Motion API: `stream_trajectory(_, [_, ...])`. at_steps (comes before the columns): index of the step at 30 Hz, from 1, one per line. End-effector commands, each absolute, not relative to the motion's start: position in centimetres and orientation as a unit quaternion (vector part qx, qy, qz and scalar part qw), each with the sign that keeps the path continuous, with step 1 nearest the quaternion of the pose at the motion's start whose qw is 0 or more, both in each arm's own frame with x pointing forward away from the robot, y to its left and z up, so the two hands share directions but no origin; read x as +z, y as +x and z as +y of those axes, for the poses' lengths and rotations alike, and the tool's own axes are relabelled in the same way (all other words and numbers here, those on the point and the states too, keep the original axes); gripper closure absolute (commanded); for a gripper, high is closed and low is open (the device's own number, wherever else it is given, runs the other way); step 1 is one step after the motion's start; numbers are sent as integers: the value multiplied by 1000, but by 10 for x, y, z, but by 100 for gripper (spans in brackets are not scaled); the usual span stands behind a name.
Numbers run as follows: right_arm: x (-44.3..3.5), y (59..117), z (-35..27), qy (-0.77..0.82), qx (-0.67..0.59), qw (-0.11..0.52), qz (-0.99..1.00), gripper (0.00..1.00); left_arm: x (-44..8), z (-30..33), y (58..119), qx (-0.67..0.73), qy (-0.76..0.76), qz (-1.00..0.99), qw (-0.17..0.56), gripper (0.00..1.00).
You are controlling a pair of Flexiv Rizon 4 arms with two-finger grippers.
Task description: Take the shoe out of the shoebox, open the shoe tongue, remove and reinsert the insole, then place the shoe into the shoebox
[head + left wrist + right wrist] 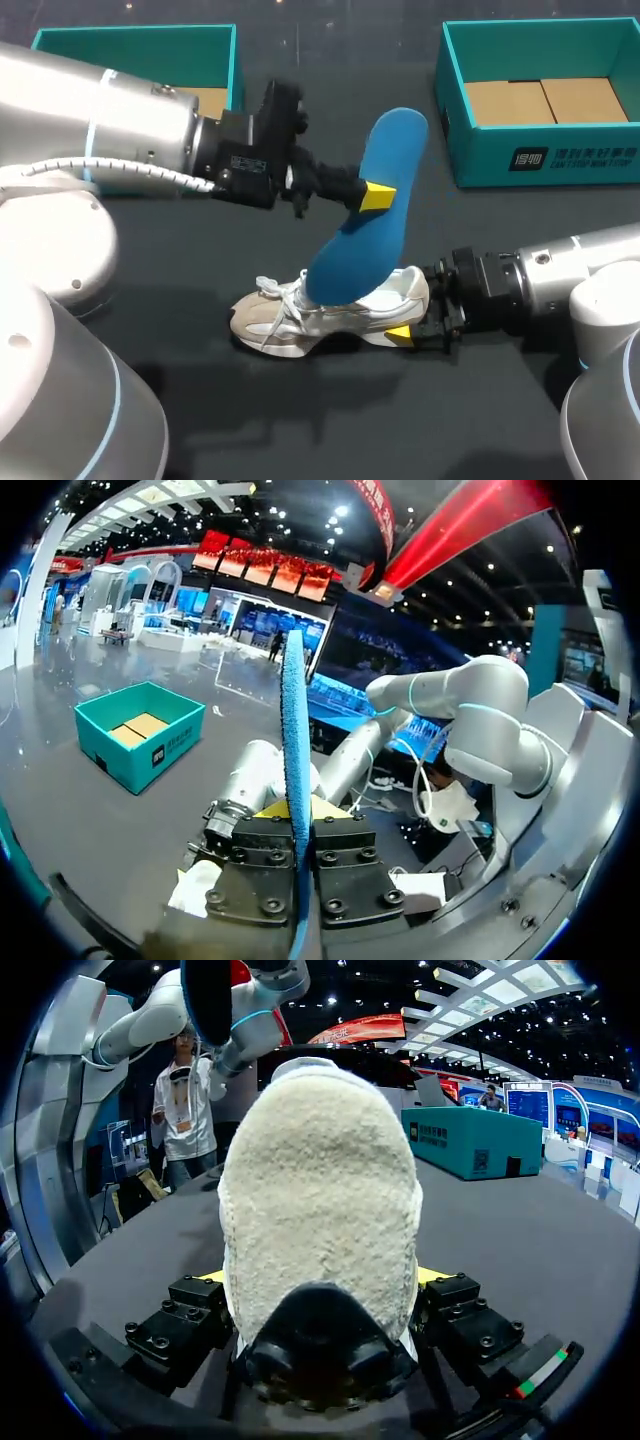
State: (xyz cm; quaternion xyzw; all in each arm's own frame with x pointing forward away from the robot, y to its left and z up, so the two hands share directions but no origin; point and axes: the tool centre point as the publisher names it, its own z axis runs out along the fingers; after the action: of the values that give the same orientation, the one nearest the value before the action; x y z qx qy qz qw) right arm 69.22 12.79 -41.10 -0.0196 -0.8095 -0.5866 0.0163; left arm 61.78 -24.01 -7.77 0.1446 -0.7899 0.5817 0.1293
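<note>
Left fingers (378, 197) are clamping the blue insole (392, 150), judged light and bendy, mid-length at centre frame, its lower end sitting in the shoe (330, 312), which right fingers (400, 334) are gripping by the firmer heel on the tabletop (300, 420)

- The blue insole (372, 210) leaned over the shoe (300, 320), closing its mouth from above.
- The right pincer (408, 318) blocked the heel side.
- The worktop (330, 410) along the shoe's near side lay open.
</note>
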Motion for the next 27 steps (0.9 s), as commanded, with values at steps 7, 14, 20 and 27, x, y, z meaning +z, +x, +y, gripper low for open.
stream_trajectory(7, [-410, 691, 128, -20, -586, 16, -810, 100, -73, -210, 596, 611, 155, -766, 127, 100])
stream_trajectory(14, [-410, 691, 128, -20, -586, 16, -810, 100, -68, -196, 592, 628, 175, -744, 146, 100])
stream_trajectory(20, [-410, 691, 128, -20, -586, 16, -810, 100, -66, -190, 589, 635, 189, -728, 176, 100])
stream_trajectory(27, [-410, 691, 128, -20, -586, 16, -810, 100, -65, -178, 579, 641, 190, -716, 203, 100])
